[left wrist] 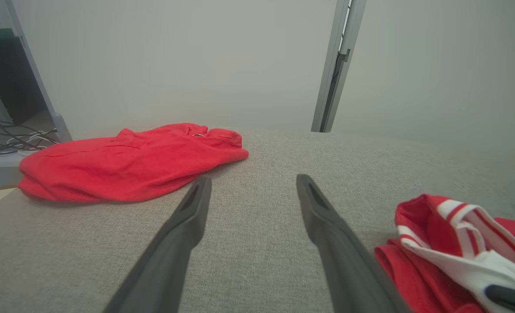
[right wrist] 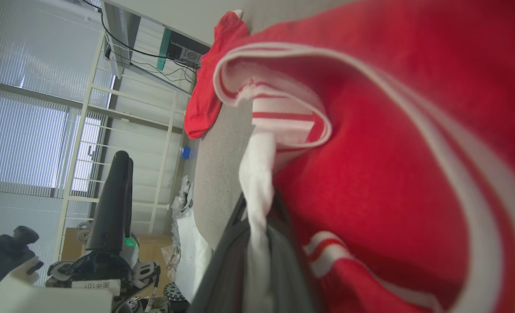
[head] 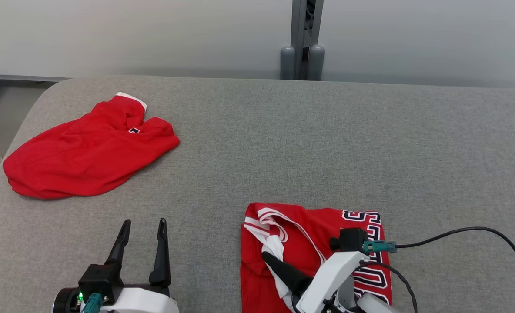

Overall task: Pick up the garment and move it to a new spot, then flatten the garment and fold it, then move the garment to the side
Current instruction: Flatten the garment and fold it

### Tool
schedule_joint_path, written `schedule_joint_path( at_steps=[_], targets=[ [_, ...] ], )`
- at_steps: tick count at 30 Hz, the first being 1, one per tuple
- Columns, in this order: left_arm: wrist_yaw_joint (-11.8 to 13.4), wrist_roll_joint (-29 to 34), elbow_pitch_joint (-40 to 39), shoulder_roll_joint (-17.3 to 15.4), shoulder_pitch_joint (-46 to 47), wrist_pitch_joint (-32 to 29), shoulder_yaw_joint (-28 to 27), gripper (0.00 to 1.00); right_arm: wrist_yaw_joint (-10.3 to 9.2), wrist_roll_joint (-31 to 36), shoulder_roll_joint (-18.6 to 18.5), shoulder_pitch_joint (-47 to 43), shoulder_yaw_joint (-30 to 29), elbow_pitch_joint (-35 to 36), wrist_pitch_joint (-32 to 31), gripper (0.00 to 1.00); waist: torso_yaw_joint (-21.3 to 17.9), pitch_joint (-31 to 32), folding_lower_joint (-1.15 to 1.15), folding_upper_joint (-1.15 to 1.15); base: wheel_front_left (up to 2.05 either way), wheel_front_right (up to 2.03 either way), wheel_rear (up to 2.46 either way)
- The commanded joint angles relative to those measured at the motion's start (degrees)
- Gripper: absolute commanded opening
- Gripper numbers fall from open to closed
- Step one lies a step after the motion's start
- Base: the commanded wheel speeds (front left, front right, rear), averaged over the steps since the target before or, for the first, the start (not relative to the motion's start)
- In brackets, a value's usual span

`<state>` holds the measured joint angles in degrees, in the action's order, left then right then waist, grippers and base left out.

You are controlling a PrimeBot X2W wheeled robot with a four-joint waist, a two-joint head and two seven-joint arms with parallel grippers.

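A red jersey (head: 314,252) with white trim and dark lettering lies folded near the front of the grey table (head: 283,143). My right gripper (head: 269,258) is shut on its white trim, and in the right wrist view the white strip (right wrist: 257,204) runs down between the closed fingers. The same jersey (left wrist: 457,248) sits at the lower right of the left wrist view. My left gripper (head: 143,224) stands open over bare table to the jersey's left, and its fingers (left wrist: 188,217) hold nothing.
A second, plain red garment (head: 88,152) lies crumpled at the far left of the table, also seen as a red heap (left wrist: 131,161). A black cable (head: 479,234) loops at the right. A grey post (head: 303,56) rises behind the table's far edge.
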<state>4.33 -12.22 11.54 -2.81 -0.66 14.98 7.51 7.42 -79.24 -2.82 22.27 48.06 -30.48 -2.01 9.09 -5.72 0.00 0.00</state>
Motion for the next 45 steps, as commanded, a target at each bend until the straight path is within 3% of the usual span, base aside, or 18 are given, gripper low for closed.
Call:
schedule_joint_path(
  at_steps=[1,2,3,19,26,31,35,36,41,45],
  targets=[
    [0.2,0.1,0.0,-0.2,1.2,0.2,0.0,1.00,0.13,-0.7,-0.2,0.9,0.7,-0.5,0.5,0.21,0.0,-0.1,0.00,0.00,0.00,0.00,0.00],
    [0.2,0.1,0.0,-0.2,1.2,0.2,-0.1,1.00,0.13,-1.2,-0.3,1.3,1.2,-0.9,0.9,0.86,0.0,0.0,0.00,0.00,0.00,0.00,0.00],
    [0.2,0.1,0.1,-0.2,1.2,0.2,-0.2,1.00,0.13,-1.7,-0.3,1.4,1.8,-1.3,1.0,1.00,-0.1,0.0,0.00,0.00,0.00,0.00,0.00],
    [0.7,0.3,0.4,-0.2,-0.7,0.2,-1.1,1.00,0.13,-6.8,-0.2,6.1,9.0,3.1,2.7,1.00,-4.0,3.4,0.00,0.00,0.00,0.00,0.00],
    [0.8,0.4,-0.2,-0.2,-1.8,0.2,-1.8,1.00,0.13,-3.1,-1.9,9.1,7.1,7.9,4.3,1.00,-6.9,5.4,0.00,0.00,0.00,0.00,0.00],
    [0.8,0.6,-0.9,-0.2,-2.3,0.2,-2.5,1.00,0.13,3.8,-6.9,10.6,2.5,9.5,8.0,1.00,-8.8,6.0,0.00,0.00,0.00,0.00,0.00],
    [0.5,0.7,-1.5,-0.2,-2.1,0.2,-2.8,1.00,0.13,13.8,-12.1,11.6,-2.2,8.0,12.0,1.00,-10.2,6.1,0.00,0.00,0.00,0.00,0.00],
    [0.5,0.7,-1.5,-0.2,-2.1,0.2,-2.8,1.00,0.13,13.8,-12.1,11.6,-2.2,8.0,12.0,1.00,-10.2,6.1,0.00,0.00,0.00,0.00,0.00],
    [0.3,0.6,-2.6,-0.2,-1.6,0.2,-3.0,1.00,0.12,27.6,-15.6,8.9,-10.6,5.8,15.7,1.00,-11.7,6.0,0.00,0.00,0.00,0.00,0.00],
    [0.0,0.6,-3.6,-0.2,-1.5,0.2,-3.3,1.00,0.12,38.9,-15.7,4.3,-18.5,6.6,16.9,1.00,-12.8,5.8,0.00,0.00,0.00,0.00,0.00]
  ],
)
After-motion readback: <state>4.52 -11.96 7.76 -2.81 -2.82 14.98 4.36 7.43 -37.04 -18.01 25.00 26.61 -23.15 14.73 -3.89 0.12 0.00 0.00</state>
